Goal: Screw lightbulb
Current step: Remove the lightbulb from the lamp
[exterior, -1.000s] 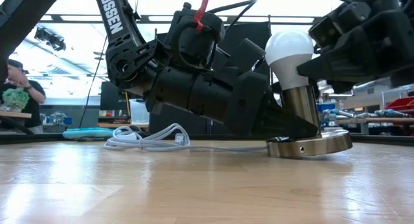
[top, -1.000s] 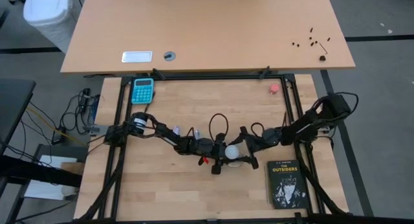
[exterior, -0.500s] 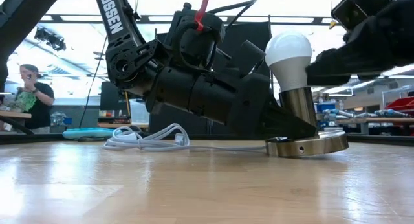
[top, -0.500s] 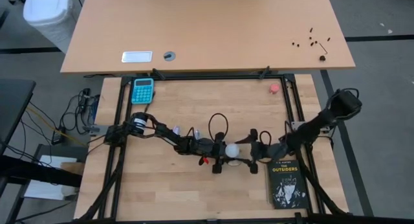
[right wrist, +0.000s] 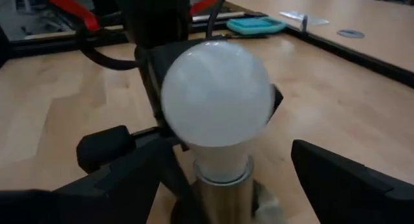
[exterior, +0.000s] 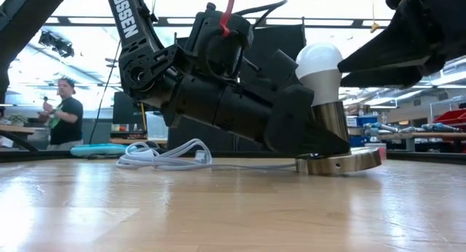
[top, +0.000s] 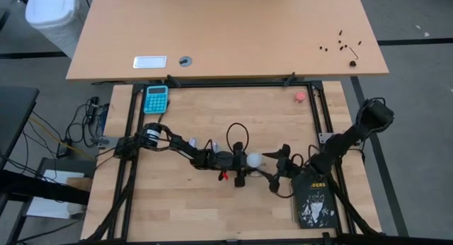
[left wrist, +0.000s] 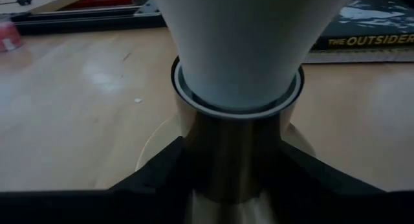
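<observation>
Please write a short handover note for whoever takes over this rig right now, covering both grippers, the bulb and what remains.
Left gripper: low on the table near its middle, clamped on the metal socket, holding it upright on its round base.
Right gripper: open, fingers either side of the lightbulb and clear of it, not gripping.
Lightbulb: seated upright in the socket, its neck at the socket's rim; the white cord trails across the table.
Done: the bulb is in the socket.
Left: I cannot tell if it is fully tight; probably re-grip and turn again, or check and release.
</observation>
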Robot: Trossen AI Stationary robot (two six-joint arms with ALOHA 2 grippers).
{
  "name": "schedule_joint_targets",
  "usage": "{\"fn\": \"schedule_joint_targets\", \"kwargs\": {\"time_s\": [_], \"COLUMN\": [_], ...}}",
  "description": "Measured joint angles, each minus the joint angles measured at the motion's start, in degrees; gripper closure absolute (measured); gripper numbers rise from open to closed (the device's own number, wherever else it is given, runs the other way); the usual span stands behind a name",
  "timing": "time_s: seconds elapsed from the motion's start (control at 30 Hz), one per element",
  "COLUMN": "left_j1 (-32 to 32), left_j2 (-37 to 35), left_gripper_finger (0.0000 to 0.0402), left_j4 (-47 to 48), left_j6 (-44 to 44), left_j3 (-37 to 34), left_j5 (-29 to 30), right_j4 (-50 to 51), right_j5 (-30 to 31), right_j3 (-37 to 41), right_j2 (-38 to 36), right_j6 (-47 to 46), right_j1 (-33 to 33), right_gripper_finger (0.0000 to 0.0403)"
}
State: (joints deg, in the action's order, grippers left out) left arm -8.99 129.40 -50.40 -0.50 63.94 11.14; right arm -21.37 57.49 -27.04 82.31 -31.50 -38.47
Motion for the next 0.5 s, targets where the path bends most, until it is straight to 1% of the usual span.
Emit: {"fn": "schedule_joint_targets", "kwargs": {"time_s": [0.07,0.13,0.23,0.3,0.4,0.5], "left_j1": [0.0,0.0,0.0,0.0,0.0,0.0], "left_j2": [0.0,0.0,0.0,0.0,0.0,0.0], "left_gripper_finger": [0.0208,0.0208,0.0208,0.0208,0.0208,0.0208], "left_j4": [0.11,0.36,0.94,1.37,1.56,1.82], "left_j6": [-0.27,-0.69,-1.19,-1.28,-1.31,-1.37], "left_j3": [0.0,0.0,0.0,0.02,0.05,0.09], "left_j5": [1.08,1.34,2.11,2.33,2.73,3.28], "right_j4": [-0.07,0.14,-0.08,-0.09,-0.35,-0.85], "right_j5": [0.29,2.17,7.74,12.19,18.71,22.92], "right_j3": [-1.18,-2.71,-6.16,-8.62,-11.87,-13.36], "right_j2": [2.97,6.99,13.06,16.56,20.46,22.84], "right_j6": [-1.8,-3.83,-4.04,-1.89,1.01,0.58], "right_j1": [-0.12,-0.12,-0.41,-0.43,-0.33,0.36], "right_gripper_finger": [0.0057,0.0057,0.0057,0.0057,0.0057,0.0057]}}
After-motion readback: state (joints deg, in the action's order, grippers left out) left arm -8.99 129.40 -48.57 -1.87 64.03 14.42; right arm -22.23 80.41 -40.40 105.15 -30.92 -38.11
